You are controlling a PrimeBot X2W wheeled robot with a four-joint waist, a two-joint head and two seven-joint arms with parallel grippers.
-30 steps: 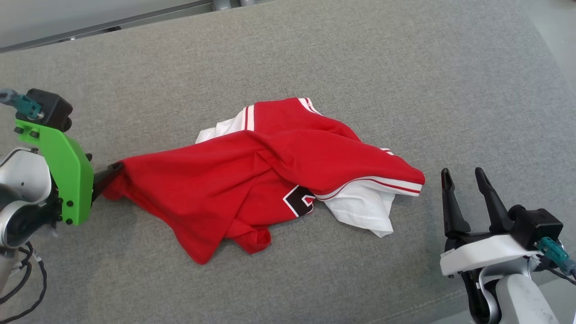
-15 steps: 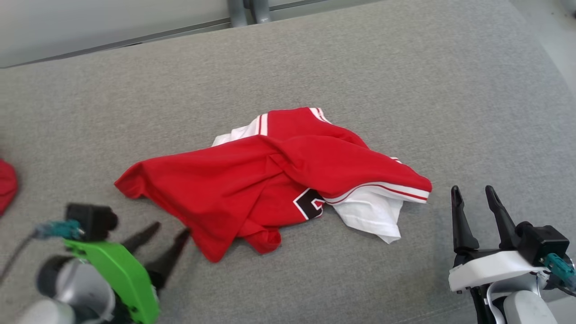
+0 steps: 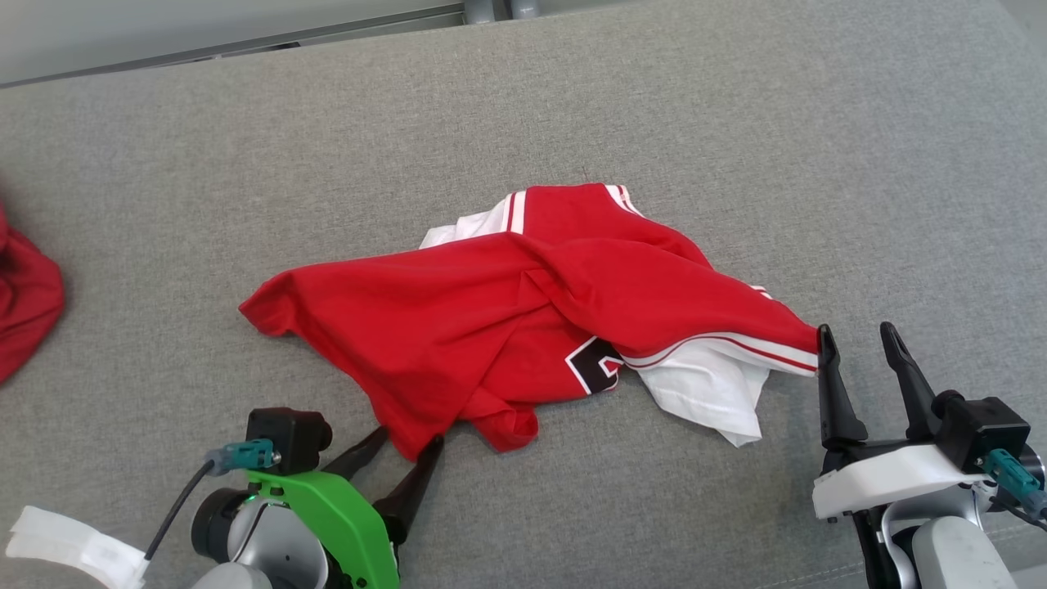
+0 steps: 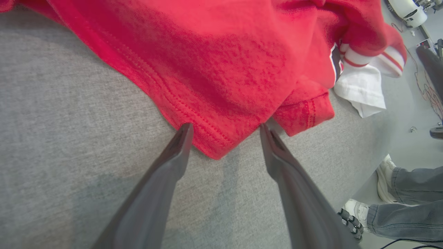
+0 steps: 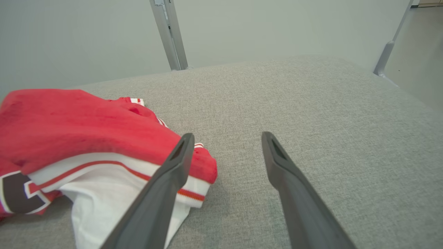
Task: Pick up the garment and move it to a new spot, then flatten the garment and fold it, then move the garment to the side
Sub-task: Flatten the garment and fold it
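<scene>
The garment (image 3: 491, 327) lies crumpled in the middle of the grey cushioned surface: red cloth with white panels, striped trim and part of a dark print. My left gripper (image 3: 407, 440) is open at its near red corner; in the left wrist view that hem corner (image 4: 211, 145) sits between my spread fingertips, with the left gripper (image 4: 225, 128) around it but not closed. My right gripper (image 3: 857, 337) stands open at the garment's right end, its left fingertip at the striped trim (image 5: 193, 193). In the right wrist view the right gripper (image 5: 225, 136) holds nothing.
Another red cloth (image 3: 24, 303) lies at the far left edge of the surface. A person's legs and white shoes (image 4: 387, 193) stand beside the surface in the left wrist view. A wall and metal posts (image 5: 169, 34) stand behind the far edge.
My left gripper let go of the garment's left corner, opened, and swung down to the near red corner. The head camera shifted, so the garment sits further right in view.
</scene>
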